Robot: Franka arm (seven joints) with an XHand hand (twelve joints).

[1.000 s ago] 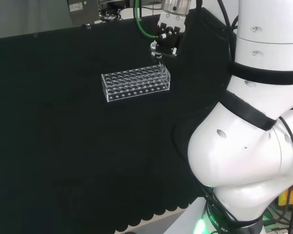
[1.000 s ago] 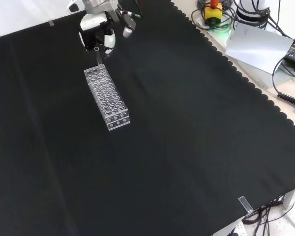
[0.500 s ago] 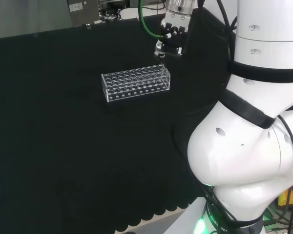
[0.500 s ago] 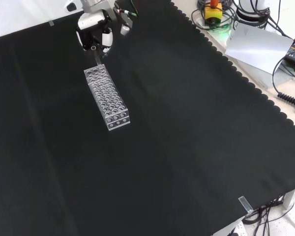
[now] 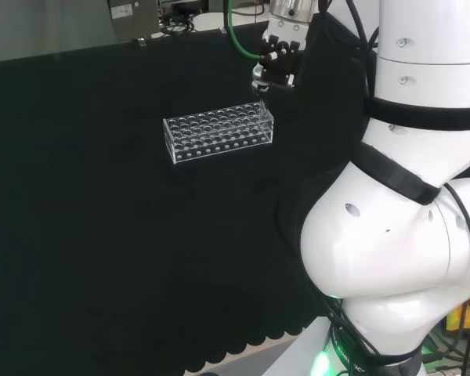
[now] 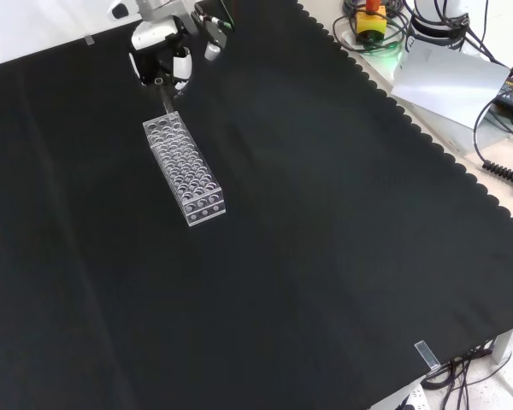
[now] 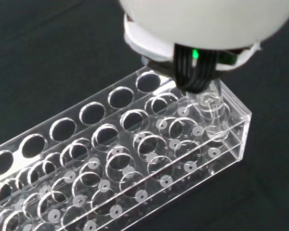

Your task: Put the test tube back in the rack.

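From the front of the counter point(image 6: 325, 256), the near stretch of black cloth lies bare. Farther in sits the rack point(image 6: 185, 169), a clear block of round holes, lying lengthwise away from me with its far end just below the hand point(image 6: 161, 60).

The hand hangs above that far end, fingers curled downward. The wrist view shows the tube point(image 7: 213, 113) most plainly: a clear glass tube, close to upright, its lower part down in a hole at the end corner of the rack point(image 7: 135, 154), its upper part running up under the dark fingers point(image 7: 192, 72) of the hand. The fingers seem closed around the tube's top, though the white bulk of the hand hides the contact itself. The holes around the tube look empty.

Seen over the arm's base, the hand point(image 5: 276, 59) sits above the right end of the rack point(image 5: 218, 135), and the tube point(image 5: 260, 100) is a faint glint between fingers and rack. The rack lies flat on the cloth, to the left of and below the hand in this view. The arm's white links point(image 5: 407, 196) stand at the right, well apart from the rack.
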